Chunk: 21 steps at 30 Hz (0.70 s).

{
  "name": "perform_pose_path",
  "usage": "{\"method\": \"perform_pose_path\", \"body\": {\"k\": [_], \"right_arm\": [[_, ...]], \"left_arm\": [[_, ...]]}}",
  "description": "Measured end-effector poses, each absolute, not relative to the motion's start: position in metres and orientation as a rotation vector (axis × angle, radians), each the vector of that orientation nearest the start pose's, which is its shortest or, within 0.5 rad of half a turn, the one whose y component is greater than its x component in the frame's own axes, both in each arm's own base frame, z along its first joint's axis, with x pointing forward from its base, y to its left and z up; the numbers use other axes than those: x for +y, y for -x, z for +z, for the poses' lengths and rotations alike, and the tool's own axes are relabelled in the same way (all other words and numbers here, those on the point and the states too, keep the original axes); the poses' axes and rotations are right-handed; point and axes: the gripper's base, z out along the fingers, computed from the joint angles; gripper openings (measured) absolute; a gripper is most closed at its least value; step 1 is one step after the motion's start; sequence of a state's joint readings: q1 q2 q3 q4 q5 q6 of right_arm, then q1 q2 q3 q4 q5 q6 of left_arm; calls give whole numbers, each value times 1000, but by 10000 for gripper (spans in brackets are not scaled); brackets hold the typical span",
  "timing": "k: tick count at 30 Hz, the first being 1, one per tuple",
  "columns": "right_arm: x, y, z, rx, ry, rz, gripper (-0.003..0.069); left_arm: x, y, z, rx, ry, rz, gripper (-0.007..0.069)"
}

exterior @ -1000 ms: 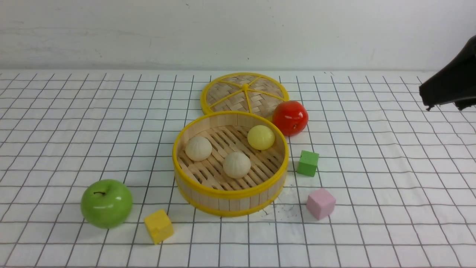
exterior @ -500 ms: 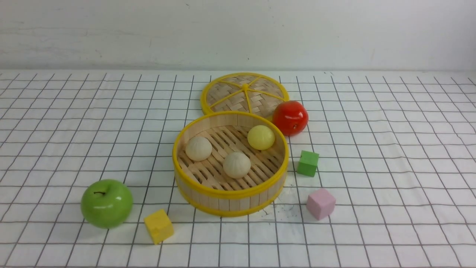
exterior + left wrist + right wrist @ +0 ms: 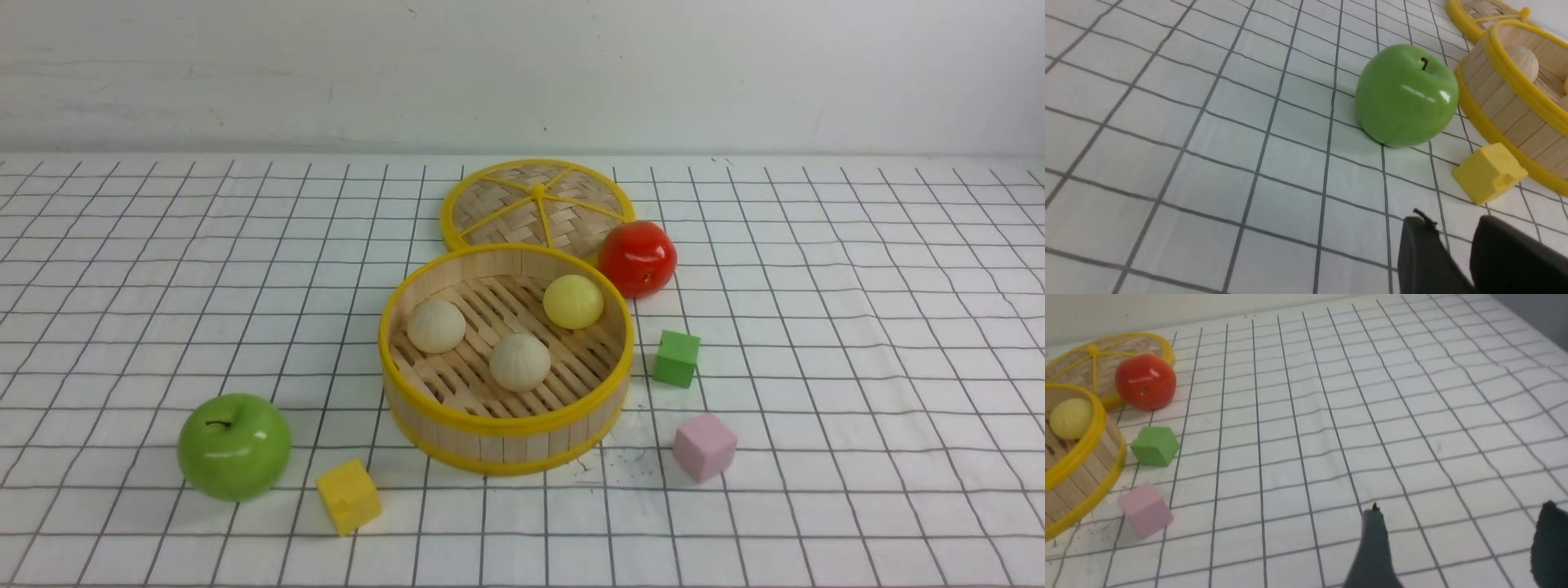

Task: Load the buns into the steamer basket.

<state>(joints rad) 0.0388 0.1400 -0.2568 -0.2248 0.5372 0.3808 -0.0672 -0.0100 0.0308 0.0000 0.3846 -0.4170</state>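
All three buns sit inside the steamer basket point(image 3: 506, 359), centre of the front view: a cream bun point(image 3: 436, 325) at its left, a second cream bun point(image 3: 520, 361) nearer the camera at mid-floor, and the pale yellow bun point(image 3: 573, 301) toward the upper right of the basket, close to the far wall. None touches another, and none lies out on the desk point(image 3: 857, 343). By this layout the task looks complete, so no further grasp seems called for

Neither arm shows in the front view. In the left wrist view the left end effector point(image 3: 1457, 241) sits at the lower right of the frame, its two dark fingers standing slightly apart with nothing between them; the basket rim is at the right edge of that frame, beyond the green apple point(image 3: 1406, 96) and the yellow cube point(image 3: 1489, 173). In the right wrist view the right end effector point(image 3: 1461, 539) is spread wide and empty at the lower right, with the basket at the far left edge, past the green cube point(image 3: 1154, 446) and pink cube point(image 3: 1145, 510)

The buns being round, no long axis matters. Judging by the wrist views, the left arm seems the nearer to the basket
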Motion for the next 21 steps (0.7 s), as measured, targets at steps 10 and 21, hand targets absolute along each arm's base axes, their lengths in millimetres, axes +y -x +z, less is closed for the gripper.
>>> {"method": "perform_pose_path", "body": {"k": [10,21], "right_arm": [[-5,-46,205,1839,-132,43,490],[-5,-46,203,1860,-84,7,490]], "left_arm": [[-4,-52,169,1874,331,-330,197],[-4,-52,169,1874,331,-330,200]]}}
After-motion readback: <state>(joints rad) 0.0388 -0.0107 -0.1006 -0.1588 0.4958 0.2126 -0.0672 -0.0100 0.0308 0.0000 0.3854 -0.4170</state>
